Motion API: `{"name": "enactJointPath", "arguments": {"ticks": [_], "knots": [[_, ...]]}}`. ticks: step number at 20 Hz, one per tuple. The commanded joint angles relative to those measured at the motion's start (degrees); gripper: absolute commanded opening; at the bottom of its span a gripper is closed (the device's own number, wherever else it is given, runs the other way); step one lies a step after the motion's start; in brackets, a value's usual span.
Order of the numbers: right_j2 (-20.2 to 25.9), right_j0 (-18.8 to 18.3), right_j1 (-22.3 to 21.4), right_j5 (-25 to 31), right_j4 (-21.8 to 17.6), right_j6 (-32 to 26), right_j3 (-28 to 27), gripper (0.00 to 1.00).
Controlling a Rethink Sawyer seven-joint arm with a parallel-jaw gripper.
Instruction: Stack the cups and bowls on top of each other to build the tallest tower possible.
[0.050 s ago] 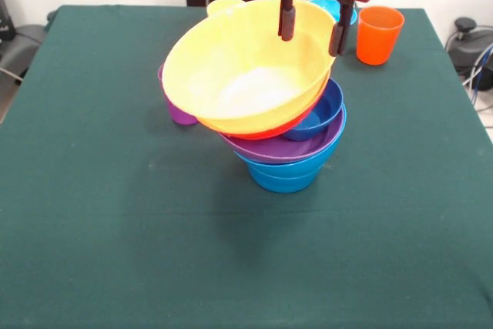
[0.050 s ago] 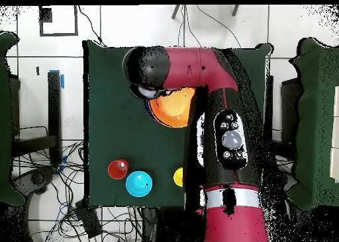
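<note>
The tower stands mid-table: a blue bowl at the bottom, then a wide purple bowl, a dark blue bowl, a red bowl showing only its rim, and a large yellow bowl on top, tipped toward the camera. From overhead the tower is half covered by the arm. My gripper is open over the yellow bowl's far right rim, one finger inside the bowl and one outside. A purple cup stands behind the tower, an orange cup at the far right.
A small cyan bowl sits behind the gripper, next to the orange cup. A yellow cup peeks out behind the yellow bowl. Overhead, the orange cup, cyan bowl and yellow cup line up near the table's lower edge.
</note>
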Motion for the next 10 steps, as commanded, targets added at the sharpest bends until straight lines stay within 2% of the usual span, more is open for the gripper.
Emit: {"name": "enactJointPath", "arguments": {"ticks": [1, 10], "knots": [[5.2, 0.0, 0.7, -0.4, -2.0, -10.2, -0.2, 1.0], [6.3, -0.8, -1.6, 2.3, -0.5, -11.9, 1.3, 1.0]]}}
